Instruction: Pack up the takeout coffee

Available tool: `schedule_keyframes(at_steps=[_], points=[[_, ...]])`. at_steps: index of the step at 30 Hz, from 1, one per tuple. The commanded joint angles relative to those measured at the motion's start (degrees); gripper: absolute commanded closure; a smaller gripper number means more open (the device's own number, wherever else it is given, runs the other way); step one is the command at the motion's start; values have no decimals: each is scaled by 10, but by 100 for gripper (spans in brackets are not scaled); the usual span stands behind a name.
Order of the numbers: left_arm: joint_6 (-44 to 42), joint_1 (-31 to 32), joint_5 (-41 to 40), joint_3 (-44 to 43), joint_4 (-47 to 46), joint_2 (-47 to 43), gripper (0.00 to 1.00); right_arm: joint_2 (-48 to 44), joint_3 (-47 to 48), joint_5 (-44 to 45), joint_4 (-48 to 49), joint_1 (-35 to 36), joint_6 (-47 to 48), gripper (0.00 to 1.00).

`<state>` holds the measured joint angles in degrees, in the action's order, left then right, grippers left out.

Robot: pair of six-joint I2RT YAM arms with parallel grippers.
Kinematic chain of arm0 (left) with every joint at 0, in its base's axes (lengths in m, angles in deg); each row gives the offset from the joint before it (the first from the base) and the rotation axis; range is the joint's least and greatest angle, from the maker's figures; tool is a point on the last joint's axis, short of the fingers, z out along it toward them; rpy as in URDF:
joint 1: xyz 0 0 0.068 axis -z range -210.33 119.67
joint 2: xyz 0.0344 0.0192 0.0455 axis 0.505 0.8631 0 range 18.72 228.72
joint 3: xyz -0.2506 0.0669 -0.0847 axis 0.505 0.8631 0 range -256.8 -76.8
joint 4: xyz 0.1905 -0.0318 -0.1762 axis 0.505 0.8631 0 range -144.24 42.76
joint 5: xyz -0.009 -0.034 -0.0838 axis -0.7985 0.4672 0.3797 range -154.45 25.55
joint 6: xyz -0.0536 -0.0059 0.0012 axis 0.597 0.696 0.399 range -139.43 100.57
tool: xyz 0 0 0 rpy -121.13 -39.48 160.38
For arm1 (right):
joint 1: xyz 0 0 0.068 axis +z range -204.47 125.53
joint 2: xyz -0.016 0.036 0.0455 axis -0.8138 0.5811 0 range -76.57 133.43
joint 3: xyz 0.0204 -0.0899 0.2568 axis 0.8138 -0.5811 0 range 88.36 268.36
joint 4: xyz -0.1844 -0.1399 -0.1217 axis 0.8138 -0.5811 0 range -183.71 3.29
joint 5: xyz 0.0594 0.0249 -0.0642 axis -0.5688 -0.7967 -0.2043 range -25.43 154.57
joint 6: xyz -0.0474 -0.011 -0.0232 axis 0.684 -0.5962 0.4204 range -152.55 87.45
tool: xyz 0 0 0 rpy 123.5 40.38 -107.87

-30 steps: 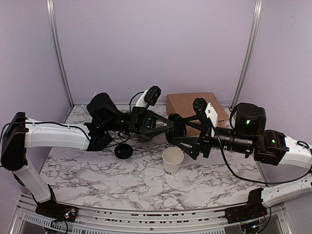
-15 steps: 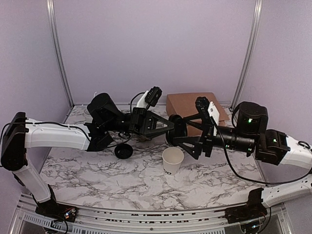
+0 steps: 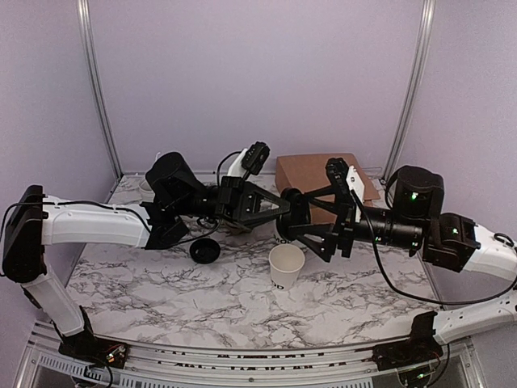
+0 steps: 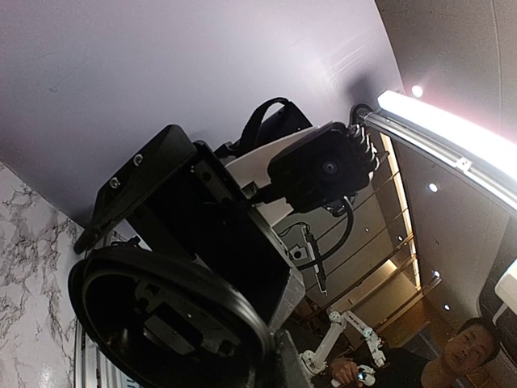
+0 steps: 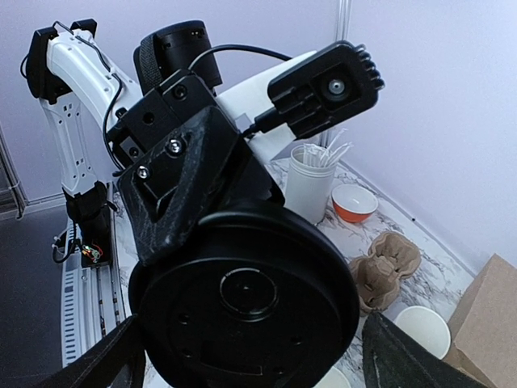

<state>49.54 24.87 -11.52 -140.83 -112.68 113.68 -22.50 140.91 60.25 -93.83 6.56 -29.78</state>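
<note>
A black plastic lid hangs upright in mid-air over the middle of the table. My left gripper is shut on its rim, which also shows in the left wrist view, where the lid fills the lower left beside my gripper. My right gripper faces it from the right and stands open, one finger on each side of the lid, which fills its wrist view. A lidless white paper cup stands on the marble just below. The takeout coffee is partly hidden behind the held lid.
A brown paper bag stands at the back behind the grippers. A second black lid lies on the table left of the cup. At the far left are a white canister of stirrers, an orange bowl and a cardboard cup carrier.
My right gripper has risen slightly and edged to the right, away from the lid. The left arm and the lid have stayed put.
</note>
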Motion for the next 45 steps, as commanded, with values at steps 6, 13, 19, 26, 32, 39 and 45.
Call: schedule_keyframes(at_steps=[6, 13, 19, 26, 32, 39, 45], points=[[-4, 7, 15, -19, -7, 7, 100, 3, -2, -12, 21, -18, -8, 11], [0, 12, 19, -29, -7, 16, 100, 6, -1, -21, 25, -26, -11, 9], [0, 12, 20, -30, -7, 16, 100, 5, -3, -31, 28, -34, -14, 12], [-1, 11, 13, -31, -6, 18, 93, 3, -6, -26, 27, -36, -19, 21], [5, -5, -5, -25, -2, 18, 72, 3, -10, -8, 16, -36, -27, 23], [0, -32, -40, 1, 20, 11, 56, 20, -2, 24, -21, -38, -37, 23], [-33, -59, -76, 37, 81, -3, 50, 44, 19, 54, -69, -40, -45, 23]])
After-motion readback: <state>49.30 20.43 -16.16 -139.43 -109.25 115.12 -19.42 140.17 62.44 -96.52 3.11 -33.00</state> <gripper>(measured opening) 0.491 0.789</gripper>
